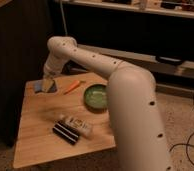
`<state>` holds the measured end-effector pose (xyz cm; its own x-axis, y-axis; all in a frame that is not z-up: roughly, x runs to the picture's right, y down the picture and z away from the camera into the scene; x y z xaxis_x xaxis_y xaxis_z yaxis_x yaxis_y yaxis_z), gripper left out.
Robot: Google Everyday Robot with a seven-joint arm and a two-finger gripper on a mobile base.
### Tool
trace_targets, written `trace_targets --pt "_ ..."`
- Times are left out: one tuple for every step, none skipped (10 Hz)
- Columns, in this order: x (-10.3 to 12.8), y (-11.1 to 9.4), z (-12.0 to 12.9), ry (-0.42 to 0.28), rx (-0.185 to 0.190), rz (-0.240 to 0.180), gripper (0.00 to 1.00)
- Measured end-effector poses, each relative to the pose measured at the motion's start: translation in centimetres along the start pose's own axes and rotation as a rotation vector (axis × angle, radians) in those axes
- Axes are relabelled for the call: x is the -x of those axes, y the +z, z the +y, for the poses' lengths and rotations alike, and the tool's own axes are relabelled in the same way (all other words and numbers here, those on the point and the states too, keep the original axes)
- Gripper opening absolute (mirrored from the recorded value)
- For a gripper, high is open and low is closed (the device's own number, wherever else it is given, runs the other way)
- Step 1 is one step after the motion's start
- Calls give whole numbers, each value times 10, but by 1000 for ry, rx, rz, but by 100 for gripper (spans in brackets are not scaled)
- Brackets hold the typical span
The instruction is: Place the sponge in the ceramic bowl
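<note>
Wooden table point(36, 131) bears ceramic bowl point(96, 96), orange stick point(72, 86), striped box point(65, 133), white packet point(77, 124); claw point(49, 85) by sponge point(38, 87) far-left

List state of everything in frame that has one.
end effector: raised at far left, against the sponge
sponge: at the end effector, outside the bowl
ceramic bowl: upright, empty
orange stick: lying flat between sponge and bowl
striped box: lying flat, nearest the camera
white bottle: on its side, beside the box
</note>
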<state>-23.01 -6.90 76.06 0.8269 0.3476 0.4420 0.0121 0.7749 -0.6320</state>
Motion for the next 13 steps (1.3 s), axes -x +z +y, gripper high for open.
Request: trace_targets --pt "-14 -24 -14 35 -36 -9 0" --pt "-34 -57 -30 83 -87 -15 0" --pt "-51 -81 -41 122 -126 -18 0" --pt "-64 -102 -50 157 -161 -19 0" --pt "-86 -134 -62 211 -217 -20 0" --pt "-104 -165 -71 257 -270 -16 0" --pt "-123 -194 -77 305 -323 -8 0" --pt "-141 -219 -80 347 -370 2 0" --pt "-158 -241 -81 388 -414 12 0" --pt "-175 -262 -81 427 -459 26 0" --pt "-195 -285 -79 470 -507 50 0" --pt "-219 -308 -76 503 -543 82 0" --pt "-231 -315 -73 506 -553 118 0"
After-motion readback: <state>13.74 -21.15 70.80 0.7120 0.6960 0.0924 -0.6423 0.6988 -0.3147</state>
